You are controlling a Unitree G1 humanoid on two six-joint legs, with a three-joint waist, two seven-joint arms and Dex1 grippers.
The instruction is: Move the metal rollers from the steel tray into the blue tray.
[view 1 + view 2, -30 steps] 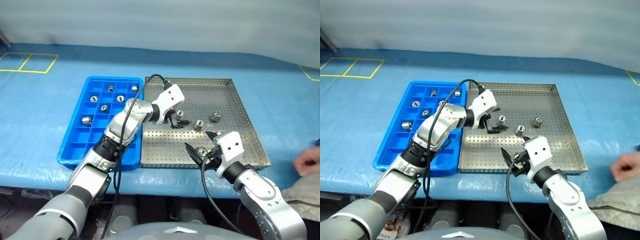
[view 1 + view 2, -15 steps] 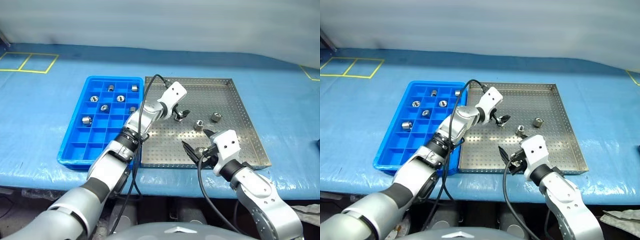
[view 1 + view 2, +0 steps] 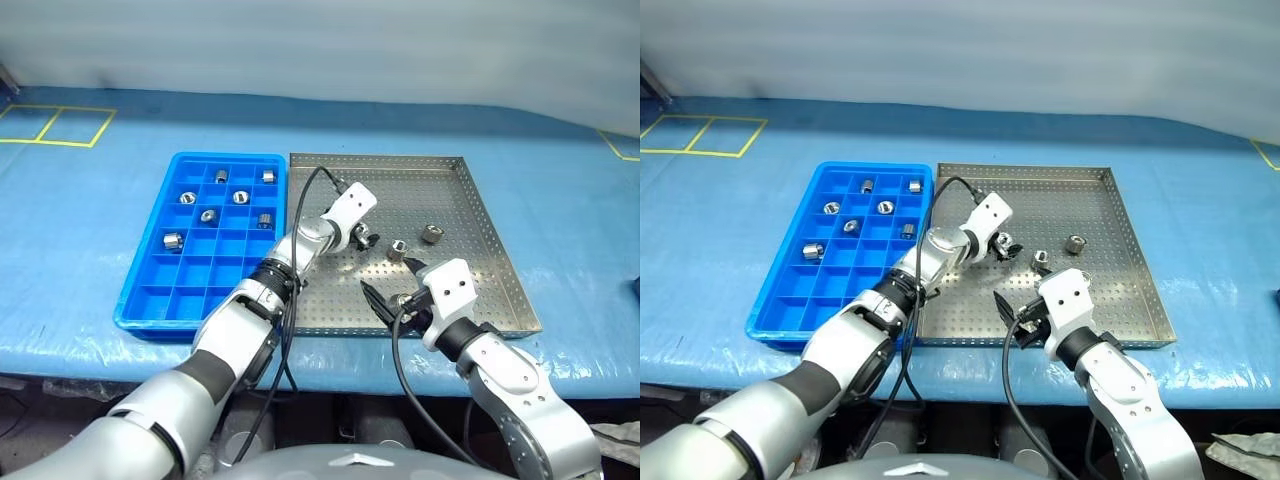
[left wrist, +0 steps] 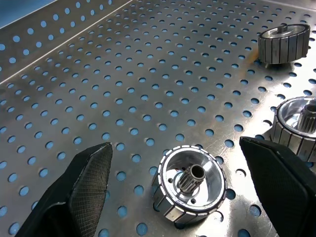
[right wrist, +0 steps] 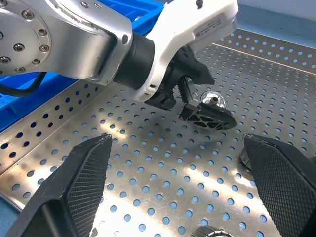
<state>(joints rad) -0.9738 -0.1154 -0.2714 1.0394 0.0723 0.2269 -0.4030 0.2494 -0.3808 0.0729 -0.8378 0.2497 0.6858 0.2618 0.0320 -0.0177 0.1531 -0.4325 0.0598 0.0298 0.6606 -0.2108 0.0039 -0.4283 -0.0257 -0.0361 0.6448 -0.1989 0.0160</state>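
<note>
The steel tray [image 3: 455, 185] lies right of the blue tray [image 3: 136, 282], which holds several metal rollers [image 3: 207, 215] in its far cells. My left gripper [image 3: 366, 238] is low over the steel tray's middle. In the left wrist view it is open [image 4: 174, 144], with one roller [image 4: 191, 185] standing between its fingers [image 4: 81, 190], untouched. Two more rollers [image 3: 397, 250] [image 3: 431, 235] lie just to the right. My right gripper [image 3: 392, 285] hovers open over the tray's near edge, above another roller [image 3: 405, 298].
Both trays rest on a blue-covered table with yellow tape lines [image 3: 60, 125] at the far left. A black cable [image 3: 305, 190] arcs over the gap between the trays. The table's front edge [image 3: 80, 350] runs close below the trays.
My left gripper has dropped and reached further right into the steel tray, so its open fingers now straddle a roller. The right arm held still. A person's hand at the right edge has gone.
</note>
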